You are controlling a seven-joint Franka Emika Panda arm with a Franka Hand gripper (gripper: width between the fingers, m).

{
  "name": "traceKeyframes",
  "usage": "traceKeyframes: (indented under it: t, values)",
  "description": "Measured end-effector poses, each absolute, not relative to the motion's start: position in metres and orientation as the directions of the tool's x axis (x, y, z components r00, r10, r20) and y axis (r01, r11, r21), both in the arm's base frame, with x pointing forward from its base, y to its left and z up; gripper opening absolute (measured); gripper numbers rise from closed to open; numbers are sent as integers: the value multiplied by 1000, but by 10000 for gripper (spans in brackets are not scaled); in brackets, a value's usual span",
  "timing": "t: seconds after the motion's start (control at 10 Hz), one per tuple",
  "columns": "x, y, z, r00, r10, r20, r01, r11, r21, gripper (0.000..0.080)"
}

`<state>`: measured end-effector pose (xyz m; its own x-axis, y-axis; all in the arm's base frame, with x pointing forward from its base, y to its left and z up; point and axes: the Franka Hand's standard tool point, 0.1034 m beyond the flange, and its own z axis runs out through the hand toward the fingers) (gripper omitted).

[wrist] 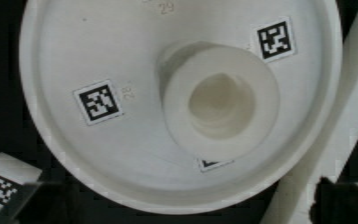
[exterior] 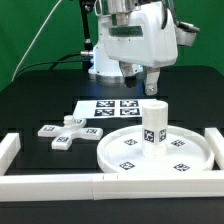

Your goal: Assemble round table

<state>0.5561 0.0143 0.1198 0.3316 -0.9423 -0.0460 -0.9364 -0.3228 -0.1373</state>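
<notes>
The round disc top (exterior: 125,150) lies flat on the black table, with tags on its face. The short cylinder leg (exterior: 153,125) stands upright in the disc's middle. The cross-shaped base (exterior: 68,130) lies on the table toward the exterior view's left of the disc. My gripper (exterior: 148,80) hangs above the leg, apart from it, open and empty. In the wrist view I look straight down on the disc top (wrist: 105,50) and the leg's hollow end (wrist: 215,100). The gripper (wrist: 194,216) shows only as dark finger edges. A tagged tip of the base (wrist: 2,186) shows at the corner.
The marker board (exterior: 115,108) lies behind the disc. White border rails run along the front (exterior: 60,184) and both sides, one close to the disc (exterior: 213,140). A rail strip also shows in the wrist view (wrist: 341,110).
</notes>
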Motion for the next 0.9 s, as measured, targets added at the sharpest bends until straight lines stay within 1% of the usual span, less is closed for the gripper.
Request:
traceKeyframes:
  t: [0.1,0.2,0.5,0.6,0.7,0.9]
  values:
    - [556,14,120,331,-942,-46,-937,-323,-137,649]
    - [555,8,119,418,-908,-32,-902,-410,-138,649]
    - [552,-38,119,660,-751,1,-744,-654,-137,649]
    - [551,-46,117,709,-706,15,-698,-704,-133,649]
    - [551,-50,114,778,-627,36,-619,-776,-124,649]
    - [551,-51,113,865,-499,55,-491,-864,-111,649]
